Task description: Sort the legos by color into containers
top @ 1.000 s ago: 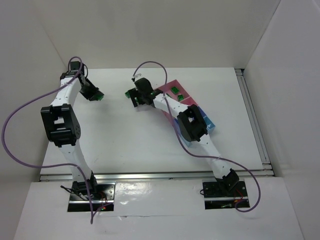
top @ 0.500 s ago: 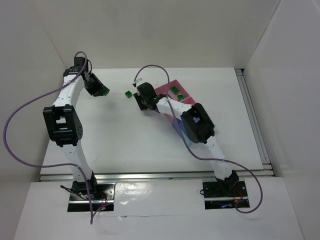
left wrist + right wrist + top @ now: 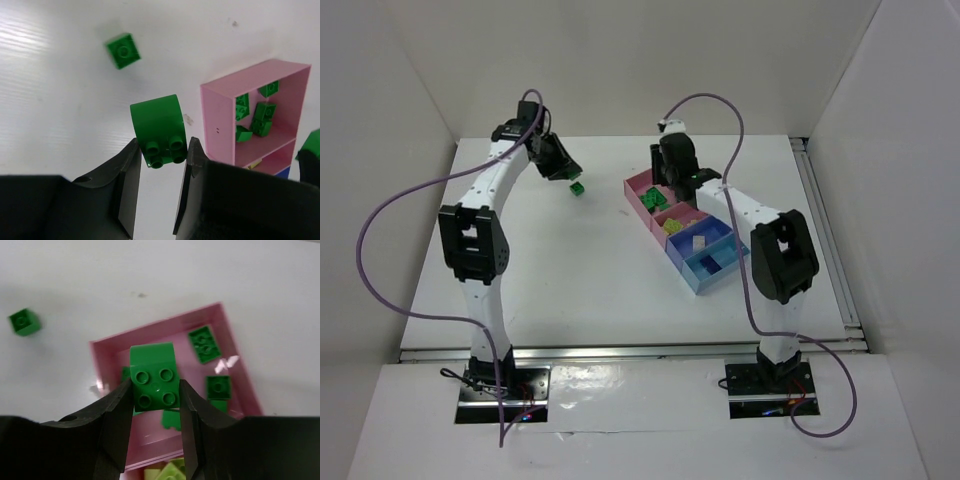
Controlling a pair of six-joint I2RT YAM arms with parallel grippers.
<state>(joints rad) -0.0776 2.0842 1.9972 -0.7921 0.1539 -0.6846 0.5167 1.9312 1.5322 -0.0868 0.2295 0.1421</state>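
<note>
- The row of bins (image 3: 638, 190) sits on the right half of the table (image 3: 570, 290), and most bricks already lie inside it.
- The far pink bin (image 3: 150, 331) holds several dark green bricks (image 3: 204, 344). The second pink bin (image 3: 685, 215) shows lime pieces, and the blue bin (image 3: 720, 234) one pale piece. The light blue bin (image 3: 705, 280) holds something dark, too small to name.
- The right arm's brick (image 3: 155, 371), dark green, hangs directly above the far pink bin. The right gripper (image 3: 155, 389) is closed on its sides, so this one looks ready to drop among its own colour.
- The left arm's brick (image 3: 157, 125), also dark green, is pinched between the jaws of the left gripper (image 3: 163, 147). It is above bare table, near the far pink bin but not over it.
- One loose green brick (image 3: 123, 50) lies alone on the table, well apart from the bins.
- In my judgement the sorting is close to finished: two held bricks to release and one loose brick to fetch, all for the far pink bin.
- No other stray brick shows on the table, though the arms hide part of it.
</note>
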